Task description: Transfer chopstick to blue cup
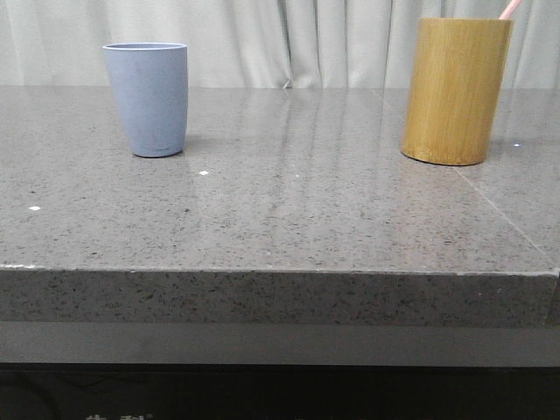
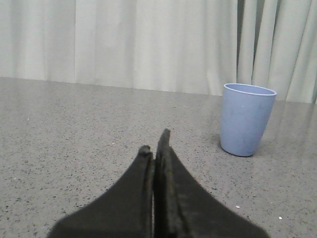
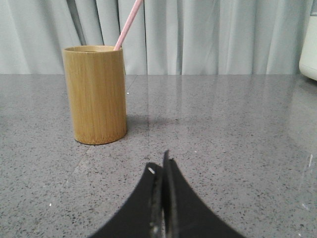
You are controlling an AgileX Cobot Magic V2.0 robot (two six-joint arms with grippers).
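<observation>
The blue cup (image 1: 149,98) stands upright at the back left of the grey stone table; it also shows in the left wrist view (image 2: 246,119). A pale pink chopstick (image 1: 510,9) leans out of the tall bamboo cylinder (image 1: 455,91) at the back right; the right wrist view shows the chopstick (image 3: 128,24) in the cylinder (image 3: 96,94). My left gripper (image 2: 154,144) is shut and empty, low over the table, short of the cup. My right gripper (image 3: 159,162) is shut and empty, short of the cylinder. Neither gripper shows in the front view.
The grey speckled table (image 1: 289,219) ends in a thick front edge (image 1: 280,297). Pale curtains hang behind it. A white object (image 3: 309,44) stands at the edge of the right wrist view.
</observation>
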